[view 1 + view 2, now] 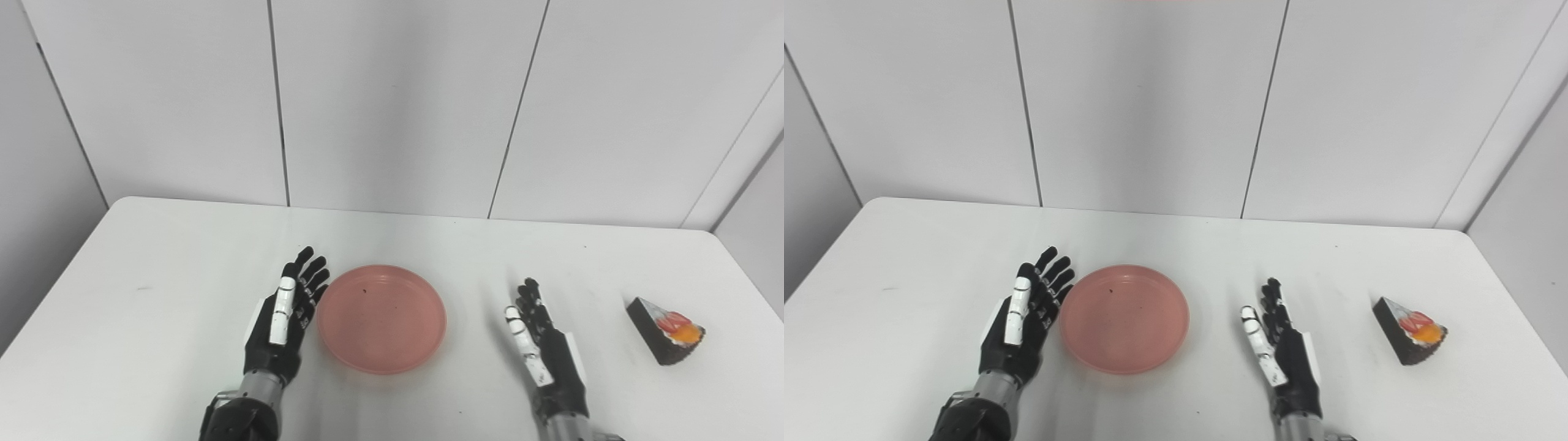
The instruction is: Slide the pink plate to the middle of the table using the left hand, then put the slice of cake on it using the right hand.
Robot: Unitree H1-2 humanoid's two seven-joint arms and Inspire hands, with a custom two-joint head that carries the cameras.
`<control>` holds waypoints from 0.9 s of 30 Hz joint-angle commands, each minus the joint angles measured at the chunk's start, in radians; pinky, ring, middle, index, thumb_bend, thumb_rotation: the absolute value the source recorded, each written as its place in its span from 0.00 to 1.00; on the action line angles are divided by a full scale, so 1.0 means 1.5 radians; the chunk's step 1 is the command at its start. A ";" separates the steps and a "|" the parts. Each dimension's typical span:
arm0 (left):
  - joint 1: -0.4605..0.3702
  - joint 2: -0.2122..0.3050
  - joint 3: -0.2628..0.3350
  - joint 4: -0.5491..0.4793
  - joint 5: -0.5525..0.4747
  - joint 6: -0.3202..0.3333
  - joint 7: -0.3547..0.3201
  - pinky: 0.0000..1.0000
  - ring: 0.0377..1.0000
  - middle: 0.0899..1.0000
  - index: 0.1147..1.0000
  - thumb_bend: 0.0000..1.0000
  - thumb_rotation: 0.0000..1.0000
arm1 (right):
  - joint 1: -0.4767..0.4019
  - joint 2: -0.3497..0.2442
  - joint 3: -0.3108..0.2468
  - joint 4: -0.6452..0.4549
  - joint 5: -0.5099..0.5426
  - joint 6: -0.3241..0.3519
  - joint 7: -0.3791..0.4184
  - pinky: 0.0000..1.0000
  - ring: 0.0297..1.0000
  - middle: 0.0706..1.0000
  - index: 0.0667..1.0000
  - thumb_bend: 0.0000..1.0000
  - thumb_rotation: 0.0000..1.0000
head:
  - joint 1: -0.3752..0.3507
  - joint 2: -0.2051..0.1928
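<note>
The pink plate (pixel 381 318) lies empty near the middle of the white table (pixel 153 257). My left hand (pixel 288 315) is open, fingers straight, its palm side near the plate's left rim but not touching it. My right hand (pixel 542 346) is open and empty, held edge-up to the right of the plate and apart from it. The slice of cake (pixel 666 331), dark with red and orange fruit on top, lies on the table at the far right, well clear of my right hand. The plate (pixel 1124 317) and the cake (pixel 1410 331) show the same way in the right eye view.
The table's far edge meets a white panelled wall (pixel 392 104). The right table edge runs to the right of the cake. A small dark speck lies on the plate.
</note>
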 commanded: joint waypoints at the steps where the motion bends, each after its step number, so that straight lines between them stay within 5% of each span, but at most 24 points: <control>1: 0.019 0.006 -0.014 0.000 0.007 0.020 -0.013 0.94 0.94 0.93 0.92 0.63 0.95 | -0.022 0.008 0.005 -0.005 -0.010 -0.035 -0.007 0.99 0.96 0.95 0.97 0.56 0.72 | -0.015 0.002; 11: 0.023 0.018 -0.028 -0.006 -0.003 0.024 -0.042 0.95 0.95 0.95 0.93 0.63 0.97 | -0.040 0.007 0.014 0.011 -0.048 -0.045 -0.026 0.96 0.95 0.93 0.95 0.58 0.73 | -0.061 0.007; 15: 0.021 0.014 -0.029 0.002 -0.004 0.019 -0.045 0.95 0.95 0.94 0.93 0.62 0.96 | -0.062 -0.015 -0.002 0.022 -0.025 -0.069 -0.017 0.95 0.96 0.94 0.95 0.60 0.68 | -0.066 0.004; 20: 0.017 0.011 -0.030 0.012 -0.004 0.012 -0.048 0.94 0.94 0.94 0.92 0.61 0.96 | -0.088 -0.048 -0.022 0.010 -0.082 -0.063 -0.055 0.88 0.89 0.90 0.91 0.59 0.68 | -0.082 -0.001; 24: 0.016 0.017 -0.029 0.023 -0.006 0.009 -0.058 0.95 0.95 0.94 0.93 0.62 0.96 | -0.106 -0.096 -0.026 -0.040 -0.144 0.000 -0.058 0.87 0.90 0.89 0.91 0.55 0.68 | -0.124 -0.009; 27: 0.016 0.026 -0.027 0.026 -0.007 0.007 -0.067 0.95 0.95 0.94 0.92 0.63 0.97 | -0.119 -0.117 -0.034 -0.065 -0.175 0.039 -0.061 0.82 0.86 0.86 0.88 0.59 0.54 | -0.168 -0.016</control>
